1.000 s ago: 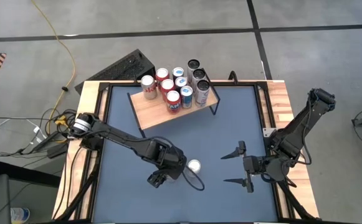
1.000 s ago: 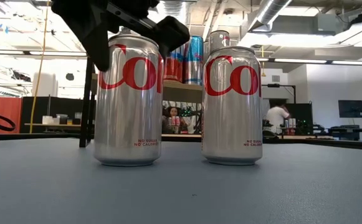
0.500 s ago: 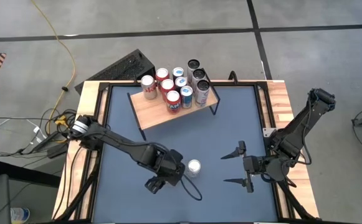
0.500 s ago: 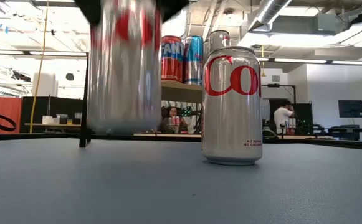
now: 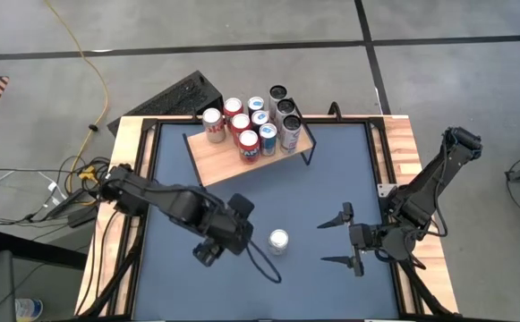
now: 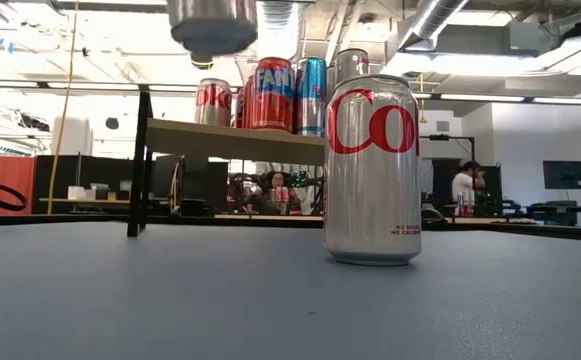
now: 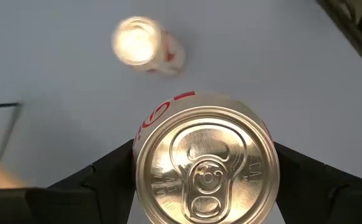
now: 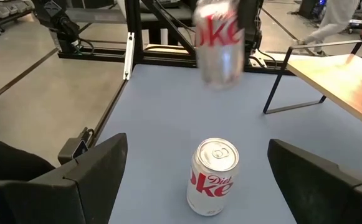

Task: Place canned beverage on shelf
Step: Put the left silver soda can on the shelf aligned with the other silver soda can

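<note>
Looking down, the left end effector (image 5: 226, 234) grips a lifted can clear of the bench (image 5: 331, 179) toward the shelf (image 5: 233, 161); low, the can (image 6: 212, 25) hangs high; the right end effector (image 8: 196, 180) waits wide.

Grey concrete floor (image 5: 439, 22) surrounds the table, crossed by dark seam lines. A yellow cable (image 5: 88, 67) snakes across it at ten o'clock, beside a black crate (image 5: 174, 97) at eleven. A tangle of cables (image 5: 67, 183) lies at nine o'clock. At table height, ceiling ducts (image 6: 440, 20) run overhead, a monitor (image 6: 565, 175) stands at three o'clock, and two people (image 6: 462, 185) are far back.
</note>
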